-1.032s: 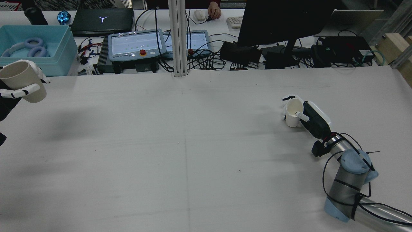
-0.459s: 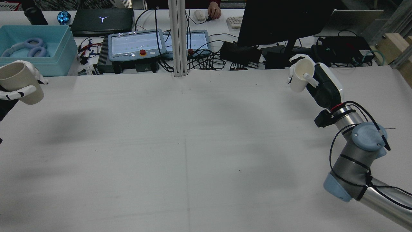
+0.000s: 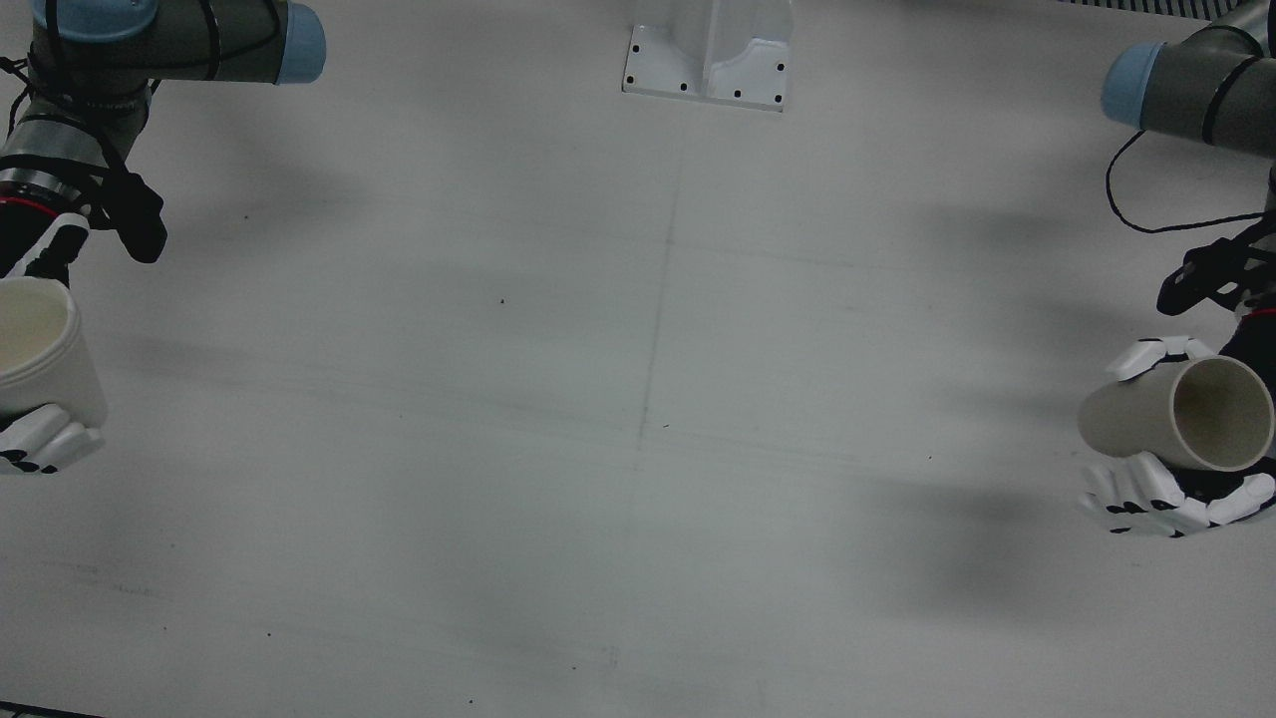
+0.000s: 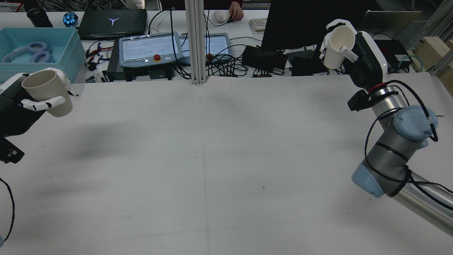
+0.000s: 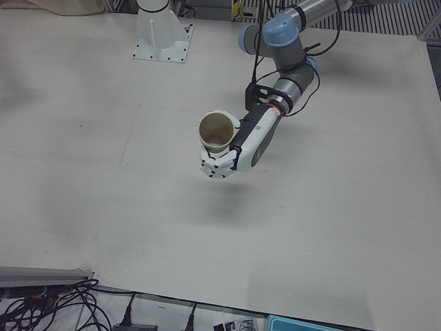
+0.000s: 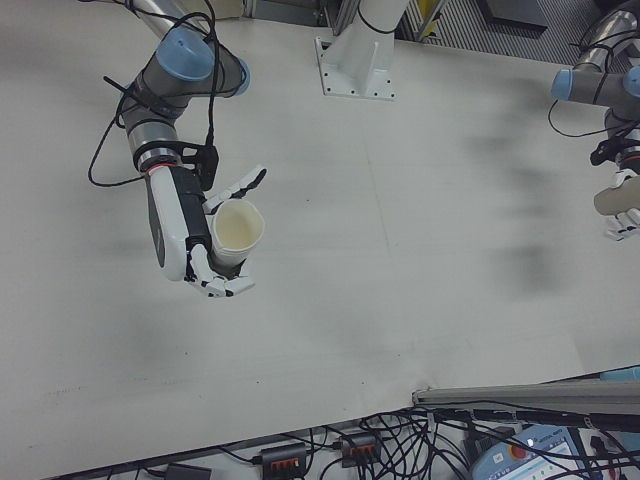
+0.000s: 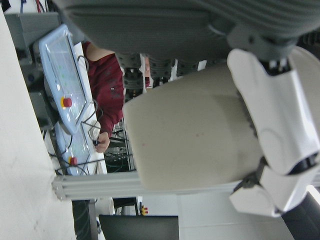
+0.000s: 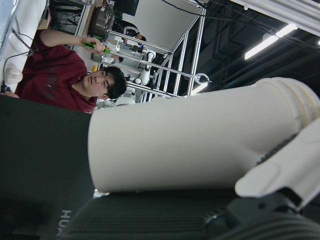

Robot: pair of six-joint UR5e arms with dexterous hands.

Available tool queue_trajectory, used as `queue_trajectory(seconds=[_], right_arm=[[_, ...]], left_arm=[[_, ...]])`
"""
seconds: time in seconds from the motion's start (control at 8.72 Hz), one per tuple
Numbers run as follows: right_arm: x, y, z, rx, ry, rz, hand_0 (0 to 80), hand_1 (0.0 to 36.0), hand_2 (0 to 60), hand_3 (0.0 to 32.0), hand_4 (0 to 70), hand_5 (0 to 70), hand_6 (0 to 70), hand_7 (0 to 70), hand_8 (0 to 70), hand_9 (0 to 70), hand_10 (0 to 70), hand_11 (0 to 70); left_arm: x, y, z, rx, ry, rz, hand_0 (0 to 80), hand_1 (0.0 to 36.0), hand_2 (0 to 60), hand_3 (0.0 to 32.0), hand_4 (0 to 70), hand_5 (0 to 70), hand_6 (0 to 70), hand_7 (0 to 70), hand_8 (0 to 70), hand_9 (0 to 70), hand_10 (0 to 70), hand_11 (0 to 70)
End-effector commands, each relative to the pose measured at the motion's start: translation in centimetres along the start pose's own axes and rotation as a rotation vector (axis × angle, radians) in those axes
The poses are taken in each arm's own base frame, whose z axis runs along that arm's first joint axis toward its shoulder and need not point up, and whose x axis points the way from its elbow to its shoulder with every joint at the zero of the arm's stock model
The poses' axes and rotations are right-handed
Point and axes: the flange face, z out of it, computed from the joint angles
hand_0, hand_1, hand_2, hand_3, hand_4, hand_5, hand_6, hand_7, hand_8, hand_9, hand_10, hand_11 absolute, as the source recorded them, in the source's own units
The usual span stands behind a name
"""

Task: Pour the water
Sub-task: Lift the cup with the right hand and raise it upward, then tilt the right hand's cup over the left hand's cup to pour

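Observation:
My left hand (image 4: 35, 103) is shut on a beige cup (image 4: 46, 91) and holds it in the air over the table's left edge, tilted slightly. The left-front view shows this cup (image 5: 217, 132) with its mouth facing the camera. My right hand (image 4: 366, 62) is shut on a white cup (image 4: 338, 44) and holds it high above the table's far right side, near upright. The right-front view shows the white cup (image 6: 236, 232) in that hand (image 6: 190, 235). I cannot tell what either cup holds. Both cups are far apart.
Beyond the table's far edge are two teach pendants (image 4: 150, 49), a blue bin (image 4: 39, 53), a dark monitor (image 4: 311, 24) and cables. A metal post (image 4: 196, 42) stands at the far middle. The white table (image 4: 212, 159) is bare between the arms.
My right hand lifted the white cup off the table and raised it high toward the far edge. My left hand moved its beige cup a little inward to the right.

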Motion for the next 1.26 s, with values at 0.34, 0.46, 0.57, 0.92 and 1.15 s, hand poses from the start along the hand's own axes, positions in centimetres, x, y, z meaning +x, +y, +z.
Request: queue_trajectory(seconds=[0.34, 0.46, 0.57, 0.92, 1.15], right_arm=[[-1.5, 7.9, 5.0, -0.085, -0.072, -0.077, 37.3, 0.0, 3.4, 0.0, 7.0, 55.6, 47.2, 70.0, 43.5, 47.2, 36.5, 51.1], [-1.0, 9.1, 5.4, -0.099, -0.072, -0.088, 36.9, 0.0, 3.4, 0.0, 7.2, 55.4, 47.6, 70.0, 43.5, 47.0, 38.5, 53.5], [0.3, 9.9, 5.2, -0.104, -0.065, -0.089, 37.2, 0.0, 3.1, 0.0, 7.0, 55.1, 47.2, 70.0, 43.2, 46.6, 38.5, 53.6], [6.6, 16.9, 3.1, -0.147, -0.060, -0.100, 36.7, 0.0, 2.8, 0.0, 6.2, 54.0, 45.9, 70.0, 42.4, 45.4, 38.4, 53.5], [9.9, 19.7, 0.8, -0.154, -0.046, -0.114, 36.7, 0.0, 3.5, 0.0, 5.2, 52.0, 44.3, 70.0, 40.8, 44.1, 38.7, 54.0]], left_arm=[[-16.5, 17.2, 9.4, -0.139, -0.169, -0.049, 46.5, 21.2, 60.0, 0.0, 36.3, 64.7, 44.8, 58.6, 45.4, 45.1, 26.6, 39.0], [-19.4, 19.9, 9.5, -0.143, -0.170, -0.071, 46.5, 21.2, 60.0, 0.0, 37.0, 66.0, 45.6, 59.0, 45.9, 45.8, 26.9, 39.4], [-22.2, 22.4, 10.5, -0.153, -0.192, -0.090, 46.6, 21.1, 60.0, 0.0, 37.0, 66.2, 45.7, 59.0, 46.0, 45.8, 27.0, 39.5], [-24.6, 25.8, 14.5, -0.158, -0.190, -0.094, 46.3, 20.4, 60.0, 0.0, 37.1, 65.3, 45.7, 58.6, 46.0, 45.9, 27.1, 39.7], [-24.6, 26.2, 14.8, -0.163, -0.186, -0.096, 46.4, 20.5, 60.0, 0.0, 37.5, 65.9, 46.0, 58.8, 46.4, 46.2, 27.3, 39.9]])
